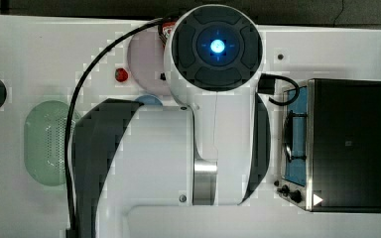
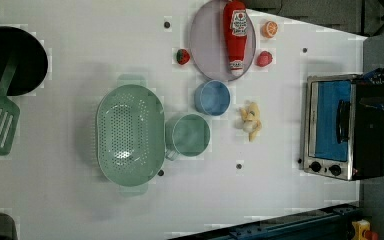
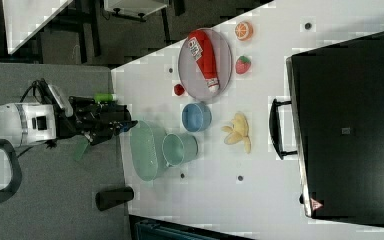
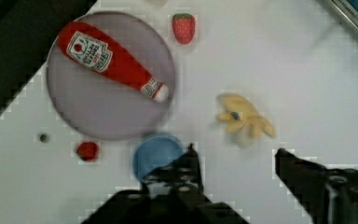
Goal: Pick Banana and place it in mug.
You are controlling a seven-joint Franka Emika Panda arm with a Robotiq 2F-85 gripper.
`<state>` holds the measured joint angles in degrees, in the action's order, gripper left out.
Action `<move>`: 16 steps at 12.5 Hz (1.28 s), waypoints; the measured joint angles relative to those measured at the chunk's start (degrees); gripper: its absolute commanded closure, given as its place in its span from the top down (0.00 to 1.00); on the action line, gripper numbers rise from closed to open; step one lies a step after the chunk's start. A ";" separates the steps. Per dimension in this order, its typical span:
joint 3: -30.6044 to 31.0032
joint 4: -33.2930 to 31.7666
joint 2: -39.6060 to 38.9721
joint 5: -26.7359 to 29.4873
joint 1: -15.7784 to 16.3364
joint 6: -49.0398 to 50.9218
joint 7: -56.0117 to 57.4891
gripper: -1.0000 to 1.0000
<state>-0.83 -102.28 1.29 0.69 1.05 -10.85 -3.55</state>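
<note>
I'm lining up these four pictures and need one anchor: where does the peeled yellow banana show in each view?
Top view: the arm covers that stretch of table.
Left view: the peeled yellow banana lies right of the round blue cup, left of the toaster oven.
Right view: banana right of the blue cup.
Wrist view: banana just beyond the open gripper.
Shared landmark: the blue cup.

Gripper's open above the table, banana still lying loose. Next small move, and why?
Probably move over toward the toaster oven, leaving the banana where it is. In the wrist view the gripper is open and empty, and the banana lies free on the white table, beside the blue cup and apart from the mug. Nothing blocks a straight approach to the oven.
</note>
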 measured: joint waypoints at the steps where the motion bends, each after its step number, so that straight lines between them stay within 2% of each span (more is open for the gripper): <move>1: -0.52 -3.69 3.19 -0.29 -0.03 5.11 0.00 0.79; 3: -1.88 -9.40 11.42 -0.49 -0.67 12.13 0.01 1.00; 5: -2.81 -7.72 16.48 -0.93 -0.85 11.44 0.01 1.00; 7: -2.22 -5.99 17.67 -0.26 -0.85 8.14 0.01 1.00; 10: -2.34 -11.41 15.43 -1.49 -0.79 -2.66 0.02 1.00; 14: -3.49 -26.63 8.01 -2.00 -1.08 -15.98 2.11 1.00; 16: -3.78 -31.67 2.14 -1.47 -0.67 -24.32 2.47 1.00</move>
<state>-4.60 -133.95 3.43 -0.78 0.38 -35.17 -1.08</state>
